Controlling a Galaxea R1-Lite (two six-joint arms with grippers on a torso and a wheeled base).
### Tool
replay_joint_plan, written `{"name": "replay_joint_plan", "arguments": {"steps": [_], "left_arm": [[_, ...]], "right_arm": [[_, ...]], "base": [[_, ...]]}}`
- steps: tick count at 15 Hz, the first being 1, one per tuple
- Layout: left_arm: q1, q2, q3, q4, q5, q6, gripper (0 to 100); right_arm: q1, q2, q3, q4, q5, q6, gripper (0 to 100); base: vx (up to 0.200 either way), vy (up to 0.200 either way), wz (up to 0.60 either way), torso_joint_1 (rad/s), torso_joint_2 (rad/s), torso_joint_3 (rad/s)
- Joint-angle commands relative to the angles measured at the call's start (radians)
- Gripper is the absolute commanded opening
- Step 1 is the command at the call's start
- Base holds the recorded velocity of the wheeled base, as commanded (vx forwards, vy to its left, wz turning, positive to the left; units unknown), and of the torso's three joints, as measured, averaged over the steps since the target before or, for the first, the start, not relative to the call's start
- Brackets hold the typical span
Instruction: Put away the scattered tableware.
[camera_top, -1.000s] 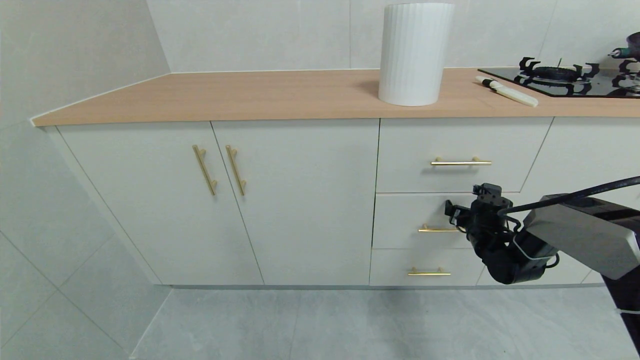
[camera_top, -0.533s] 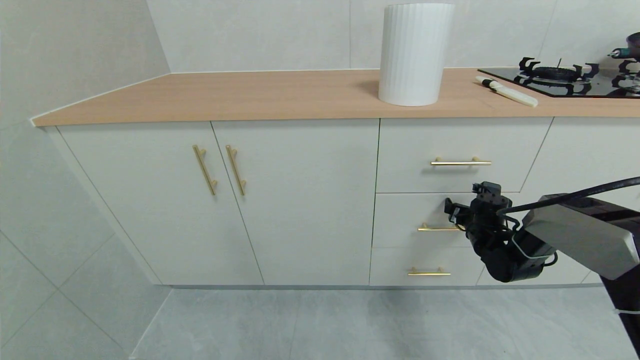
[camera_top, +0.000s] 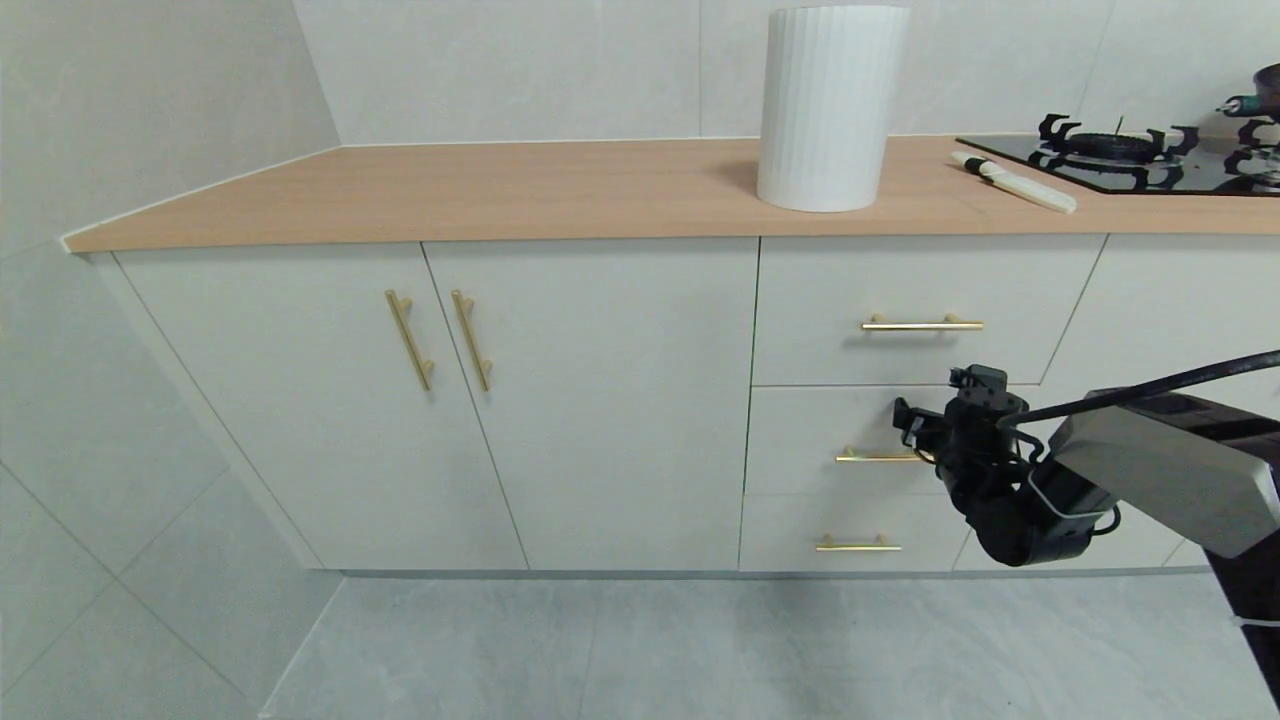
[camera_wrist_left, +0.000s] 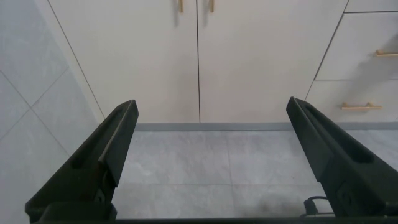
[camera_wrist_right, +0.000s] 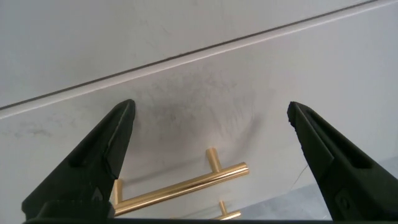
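Apparently lining up right gripper (camera_top: 935, 405), jaws wide, at middle drawer handle (camera_top: 875, 457), lower right; next, backing away up and to the right.

Both end effectors (camera_wrist_left: 210, 102) (camera_wrist_right: 210, 104) spread wide

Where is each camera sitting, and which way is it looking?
Head view: on the robot's head, looking forward and down at the cabinet and counter; the right arm shows at the right.
Left wrist view: on the left wrist, facing the floor below the cabinet doors; the open left tool frames it.
Right wrist view: on the right wrist, close to a drawer front; the open right tool frames a gold handle.
Shared: the head and right wrist views both show that handle, seemingly the middle drawer's.
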Motion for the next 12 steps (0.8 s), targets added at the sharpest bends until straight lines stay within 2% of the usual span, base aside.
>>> {"name": "replay_joint_plan", "arguments": {"steps": [1, 3, 5, 8, 9, 12], "left_arm": [[0.0, 0.0, 0.0, 0.0, -0.001, 0.0, 100], [0.0, 0.0, 0.0, 0.0, -0.001, 0.0, 100], [0.0, 0.0, 0.0, 0.0, -0.001, 0.0, 100], [0.0, 0.0, 0.0, 0.0, -0.001, 0.0, 100], [0.0, 0.0, 0.0, 0.0, -0.001, 0.0, 100], [0.0, 0.0, 0.0, 0.0, -0.001, 0.0, 100]], "right_arm": [[0.0, -0.076, 0.079, -0.006, -0.006, 0.005, 100], [0.008, -0.209, 0.205, -0.018, -0.012, 0.018, 100], [0.013, -0.332, 0.332, -0.102, -0.038, 0.023, 100], [0.011, -0.623, 0.597, -0.167, -0.056, 0.014, 100], [0.011, -0.785, 0.711, -0.168, -0.058, -0.018, 100], [0.01, -1.151, 0.921, -0.162, -0.075, -0.124, 100]], "base": [[0.0, 0.0, 0.0, 0.0, 0.0, 0.0], [0.0, 0.0, 0.0, 0.0, 0.0, 0.0], [0.0, 0.0, 0.0, 0.0, 0.0, 0.0], [0.0, 0.0, 0.0, 0.0, 0.0, 0.0], [0.0, 0.0, 0.0, 0.0, 0.0, 0.0], [0.0, 0.0, 0.0, 0.0, 0.0, 0.0]]}}
